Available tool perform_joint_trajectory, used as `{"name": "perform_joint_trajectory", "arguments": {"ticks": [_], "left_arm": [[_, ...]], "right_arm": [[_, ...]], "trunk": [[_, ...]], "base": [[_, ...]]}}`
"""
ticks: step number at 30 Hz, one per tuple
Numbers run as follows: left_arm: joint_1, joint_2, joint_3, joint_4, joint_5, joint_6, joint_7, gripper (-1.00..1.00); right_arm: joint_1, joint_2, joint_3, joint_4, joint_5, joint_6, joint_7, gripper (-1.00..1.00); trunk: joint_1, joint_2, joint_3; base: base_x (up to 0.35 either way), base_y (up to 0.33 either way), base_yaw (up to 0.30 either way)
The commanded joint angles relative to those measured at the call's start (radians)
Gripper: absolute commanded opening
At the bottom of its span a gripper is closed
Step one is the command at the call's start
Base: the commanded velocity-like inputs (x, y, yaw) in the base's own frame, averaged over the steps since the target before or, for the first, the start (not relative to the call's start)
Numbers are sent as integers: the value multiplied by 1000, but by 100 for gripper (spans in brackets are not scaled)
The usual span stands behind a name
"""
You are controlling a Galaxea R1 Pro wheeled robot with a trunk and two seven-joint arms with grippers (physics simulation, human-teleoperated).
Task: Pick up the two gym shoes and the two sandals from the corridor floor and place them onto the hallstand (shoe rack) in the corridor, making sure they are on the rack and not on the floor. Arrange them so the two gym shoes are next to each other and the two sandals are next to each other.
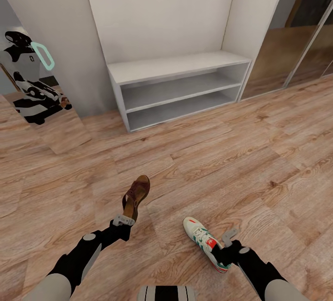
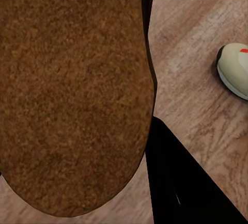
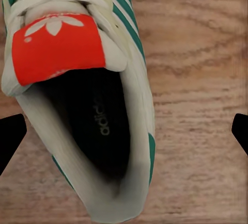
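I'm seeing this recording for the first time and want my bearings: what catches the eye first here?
A brown sandal stands out at the left gripper, its sole tilted up above the wood floor. To its right, a white sneaker with green stripes and a red tongue sits by the right gripper. Beyond them, a pale two-tier unit stands against the wall.

Floor between arms and rack: bare corridor floor (image 1: 194, 153), open passage to the hallstand (image 1: 178, 89).
Rack top and two tiers: open at the front.
Left: mirror panel (image 1: 37, 83) and wall bound the way.
Near floor: sandal (image 1: 135, 197) left, gym shoe (image 1: 205, 242) right, gap between.
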Motion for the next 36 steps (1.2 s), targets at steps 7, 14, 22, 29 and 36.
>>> {"name": "perform_joint_trajectory", "arguments": {"ticks": [7, 14, 22, 29, 36], "left_arm": [[0, 0, -3, -1, -5, 1, -2, -100], [0, 0, -3, -1, -5, 1, -2, -100], [0, -1, -3, -1, -5, 1, -2, -100], [0, 0, -2, -1, -5, 1, -2, -100], [0, 1, -1, -1, -4, 1, -2, -100]], "right_arm": [[0, 5, -1, -2, 6, 6, -11, 100], [0, 5, -2, -2, 6, 6, -12, 100], [1, 5, -1, -2, 6, 5, -12, 100], [2, 5, -1, 47, 8, 1, -15, 100], [2, 5, -1, 57, 8, -1, -15, 100]], "trunk": [[0, 0, -1], [2, -1, -16], [3, -2, -24], [3, -2, -24], [3, -2, -24]], "base": [[0, 0, 0], [0, 0, 0], [0, 0, 0], [0, 0, 0], [0, 0, 0]]}}
